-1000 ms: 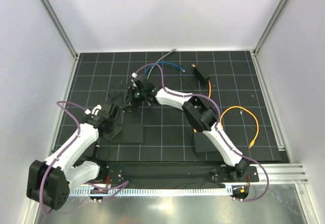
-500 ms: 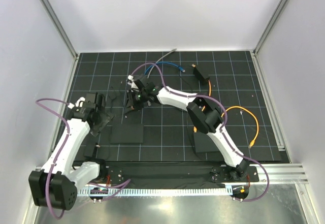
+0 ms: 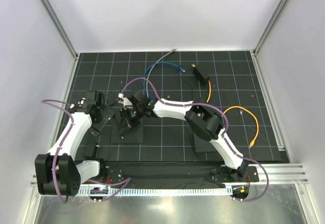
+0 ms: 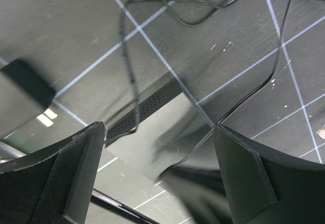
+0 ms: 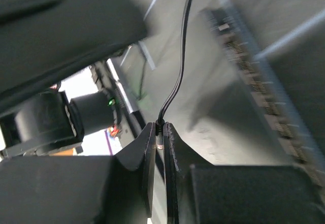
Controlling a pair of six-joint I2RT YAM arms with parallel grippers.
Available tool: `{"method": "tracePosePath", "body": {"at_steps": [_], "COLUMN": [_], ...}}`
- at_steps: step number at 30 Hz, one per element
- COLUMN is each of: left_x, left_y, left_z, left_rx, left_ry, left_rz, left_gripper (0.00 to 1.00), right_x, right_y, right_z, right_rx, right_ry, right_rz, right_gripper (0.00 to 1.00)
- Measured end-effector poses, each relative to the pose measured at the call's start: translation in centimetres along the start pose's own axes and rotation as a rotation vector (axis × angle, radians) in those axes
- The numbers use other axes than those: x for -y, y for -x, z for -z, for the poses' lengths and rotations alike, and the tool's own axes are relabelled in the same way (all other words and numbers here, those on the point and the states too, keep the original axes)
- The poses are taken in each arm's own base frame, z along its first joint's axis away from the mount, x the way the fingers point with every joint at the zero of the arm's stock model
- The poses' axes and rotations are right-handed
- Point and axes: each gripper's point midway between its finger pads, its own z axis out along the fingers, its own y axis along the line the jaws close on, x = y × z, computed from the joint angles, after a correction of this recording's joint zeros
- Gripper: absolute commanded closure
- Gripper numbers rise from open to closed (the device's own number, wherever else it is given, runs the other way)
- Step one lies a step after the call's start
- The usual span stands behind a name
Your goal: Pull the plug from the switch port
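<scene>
**Supervisor:** Report the jaw state of both arms.

**Operator:** On the left gripper (image 4: pixel 157 130) I see the jaws wide apart with nothing between them. Its wrist view looks down on the grid mat (image 4: pixel 76 36) and some loose black wires (image 4: pixel 193 21). On the right gripper (image 5: pixel 158 127) the jaws are together, clamped on a thin black wire (image 5: pixel 180 56) that runs up out of the fingertips.

**Supervisor:** Where is the task item?

**Operator:** I read the switch box (image 3: pixel 202 73) at 8 o'clock from mat centre, by the grippers. The orange cable (image 3: pixel 255 125) meets another box at its 5 o'clock end. The cable's free end (image 3: pixel 252 143) lies at 4 o'clock.

**Supervisor:** Where are the grippers relative to the box?

**Operator:** Both sit at 9 o'clock from mat centre, close to the switch box. The left one is at 9 o'clock of the right one.
</scene>
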Motion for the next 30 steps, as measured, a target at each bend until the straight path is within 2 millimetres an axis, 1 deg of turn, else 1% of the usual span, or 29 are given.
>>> {"method": "tracePosePath", "body": {"at_steps": [3,6,11,14,17,18,20,21,23,24,26,27,29,30], "left_x": [0.2,0.3,0.5,0.7,0.9,1.0,1.1,1.1,1.0,1.0,1.0,1.0,1.1,1.2], "left_y": [-0.5,-0.9,-1.0,-1.0,-1.0,-1.0,-1.0,-1.1,-1.2,-1.2,-1.2,-1.2,-1.0,-0.9], "left_z": [-0.9,-1.7,-2.8,-3.1,-3.4,-3.5,-3.6,-3.6,-3.7,-3.7,-3.6,-3.5,-3.3,-3.2], "left_rx": [-0.024,-0.045,-0.064,-0.068,-0.071,-0.071,-0.070,-0.070,-0.072,-0.071,-0.069,-0.065,-0.058,-0.053], "left_ry": [0.000,0.012,0.023,0.022,0.020,0.018,0.012,0.011,0.011,0.010,0.003,-0.001,-0.013,-0.020], "left_rz": [-0.003,-0.007,-0.016,-0.022,-0.023,-0.023,-0.022,-0.022,-0.023,-0.024,-0.024,-0.025,-0.022,-0.022], "left_gripper": [0.08,0.07,0.08,0.10,0.17,0.23,0.29,0.34,0.39,0.45,0.50,0.55,0.61,0.66], "right_x": [-1.0,-1.9,-2.2,-1.9,-1.6,-1.5,-1.4,-1.4,-1.3,-1.2,-0.9,-0.7,-0.4,-0.3], "right_y": [-0.9,-1.3,-1.2,-1.3,-1.8,-1.9,-2.0,-2.0,-2.1,-2.2,-2.4,-2.6,-3.0,-3.1], "right_z": [-0.5,-0.8,-0.9,-1.0,-1.1,-1.2,-1.2,-1.2,-1.2,-1.3,-1.3,-1.4,-1.4,-1.4], "right_rx": [-0.024,-0.033,-0.028,-0.026,-0.033,-0.035,-0.035,-0.034,-0.034,-0.034,-0.038,-0.041,-0.047,-0.049], "right_ry": [0.029,0.058,0.078,0.080,0.078,0.076,0.076,0.077,0.077,0.076,0.073,0.070,0.065,0.063], "right_rz": [0.010,0.022,0.025,0.016,0.001,-0.002,-0.005,-0.007,-0.010,-0.015,-0.023,-0.029,-0.040,-0.045], "right_gripper": [0.97,0.98,0.98,0.98,0.97,0.96,0.92,0.91,0.89,0.88,0.86,0.86,0.86,0.85]}}
